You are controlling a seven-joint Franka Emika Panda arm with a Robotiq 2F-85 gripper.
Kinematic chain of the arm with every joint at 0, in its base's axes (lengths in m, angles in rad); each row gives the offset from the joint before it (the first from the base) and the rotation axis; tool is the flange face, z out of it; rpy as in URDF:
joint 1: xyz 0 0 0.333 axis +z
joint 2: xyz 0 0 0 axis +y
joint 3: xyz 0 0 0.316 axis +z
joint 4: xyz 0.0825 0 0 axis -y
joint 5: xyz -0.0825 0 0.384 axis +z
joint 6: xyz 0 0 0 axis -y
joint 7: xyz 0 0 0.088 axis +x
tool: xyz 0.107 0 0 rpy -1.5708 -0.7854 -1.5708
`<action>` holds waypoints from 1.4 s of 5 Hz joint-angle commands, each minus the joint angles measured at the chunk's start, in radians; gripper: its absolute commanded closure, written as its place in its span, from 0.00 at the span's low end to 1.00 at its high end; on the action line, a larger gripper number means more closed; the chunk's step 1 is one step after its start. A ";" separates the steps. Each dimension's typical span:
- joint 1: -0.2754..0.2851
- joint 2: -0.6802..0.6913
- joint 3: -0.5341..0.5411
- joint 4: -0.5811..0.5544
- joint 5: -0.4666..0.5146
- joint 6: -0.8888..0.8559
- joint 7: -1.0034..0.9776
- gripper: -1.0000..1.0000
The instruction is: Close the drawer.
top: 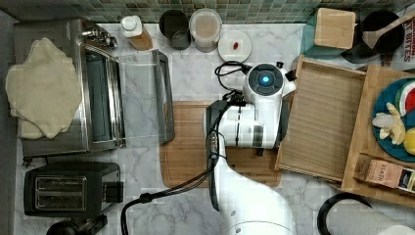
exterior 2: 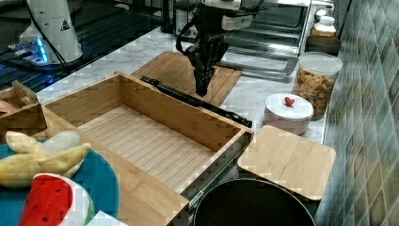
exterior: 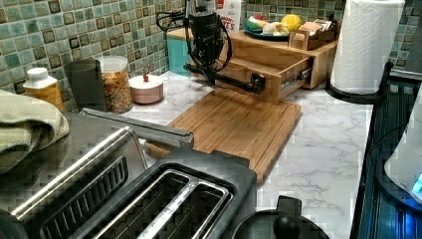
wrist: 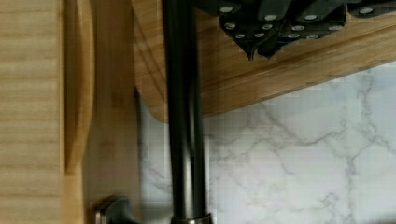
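Nearest the wrist camera ran the drawer's dark handle bar (wrist: 182, 116), with my tool (wrist: 260, 49) just beside it, fingers drawn together and gripping nothing. Drawer (top: 320, 120) stood pulled out from the bamboo stand (top: 377, 191) at 3 o'clock in the top view, its lined bottom exposed. Cutting board (top: 188, 147) lay on the marble table (top: 195, 73), centred under my arm. At 9 o'clock, the toaster oven (top: 98, 98) door was down.
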 commanded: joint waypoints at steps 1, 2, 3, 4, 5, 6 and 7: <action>-0.105 0.008 -0.049 0.109 0.014 0.036 -0.134 1.00; -0.128 0.017 -0.075 0.150 -0.001 -0.022 -0.156 1.00; -0.164 0.012 -0.105 0.187 -0.018 -0.083 -0.196 1.00; -0.230 -0.006 -0.134 0.176 -0.042 -0.037 -0.271 1.00; -0.326 0.049 -0.152 0.228 0.011 0.000 -0.442 1.00; -0.396 0.117 -0.173 0.319 0.062 -0.019 -0.576 1.00; -0.420 0.150 -0.222 0.386 0.055 -0.048 -0.607 1.00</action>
